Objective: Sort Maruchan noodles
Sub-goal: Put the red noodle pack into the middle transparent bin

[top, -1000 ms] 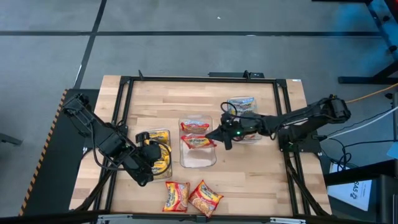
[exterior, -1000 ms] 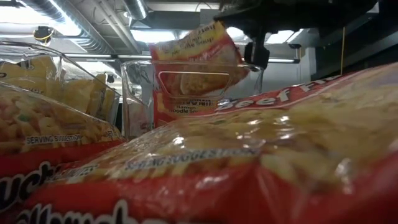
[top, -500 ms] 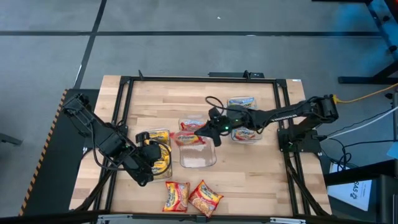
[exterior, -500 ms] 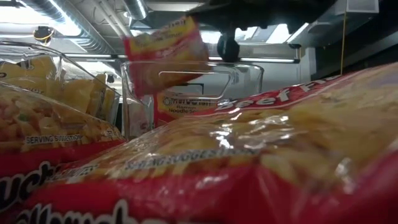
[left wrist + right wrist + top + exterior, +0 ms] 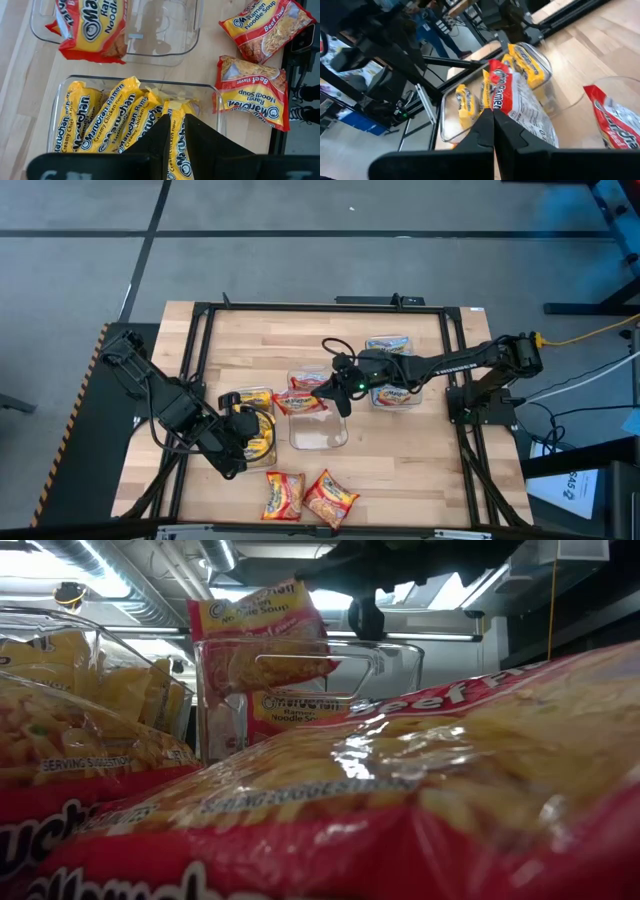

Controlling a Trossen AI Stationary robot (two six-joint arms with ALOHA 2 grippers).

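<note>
Pale butcher-block planks inside a black frame carry the whole job, with grey floor all round. Over the middle tray (image 5: 318,423) the right gripper (image 5: 328,388) is clenched on the edge of a red-orange packet (image 5: 298,401), which hangs across the tray's left rim rather than squarely over its floor; the level camera shows that packet (image 5: 262,635) tilted and raised above the clear wall. Another red-orange packet (image 5: 615,120) already lies inside, toward the far end.

To finish this placement well, I judge the gripper should shift a little right and nearer so the packet clears the rim — a release from here could leave it draped over the wall or sliding toward the yellow tray (image 5: 252,432) just beside it. Lowering before letting go would keep the light, slippery wrapper from fluttering off line.

Outward from there: the left gripper (image 5: 243,442) waits over the yellow packets (image 5: 115,127), its fingers slightly parted on nothing. A third tray with blue-edged packets (image 5: 390,370) sits to the right, under the right arm. Two more red-orange packets (image 5: 305,496) lie loose at the near edge — still to be sorted.
</note>
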